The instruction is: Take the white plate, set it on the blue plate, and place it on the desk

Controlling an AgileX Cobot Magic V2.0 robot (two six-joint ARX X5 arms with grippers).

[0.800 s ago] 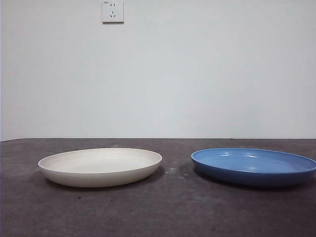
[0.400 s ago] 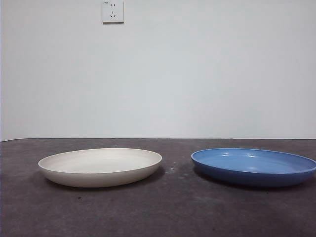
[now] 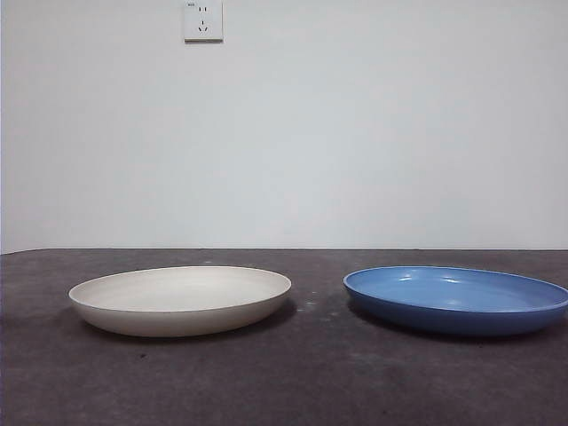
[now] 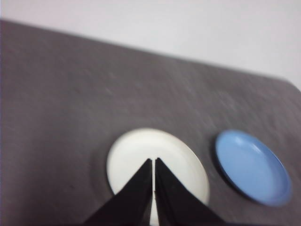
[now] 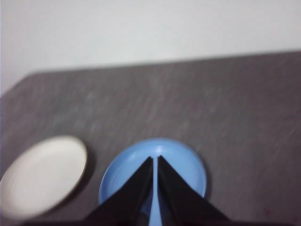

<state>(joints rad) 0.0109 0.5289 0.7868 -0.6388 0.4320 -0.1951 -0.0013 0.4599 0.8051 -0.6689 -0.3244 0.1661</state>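
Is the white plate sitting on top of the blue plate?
No, the white plate and the blue plate lie apart on the desk.

White plate (image 3: 180, 300), lower left: matt cream surface, smooth, faint concentric rings. Blue plate (image 3: 457, 299), lower right: glossy, smooth, pale highlights along the inner rim. Counter (image 3: 302, 382): matt dark grey-brown, mottled, stone-like, lightly scuffed.

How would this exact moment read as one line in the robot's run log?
white plate: on desk, untouched | blue plate: beside it, apart | left gripper: shut, above white plate | right gripper: shut, above blue plate
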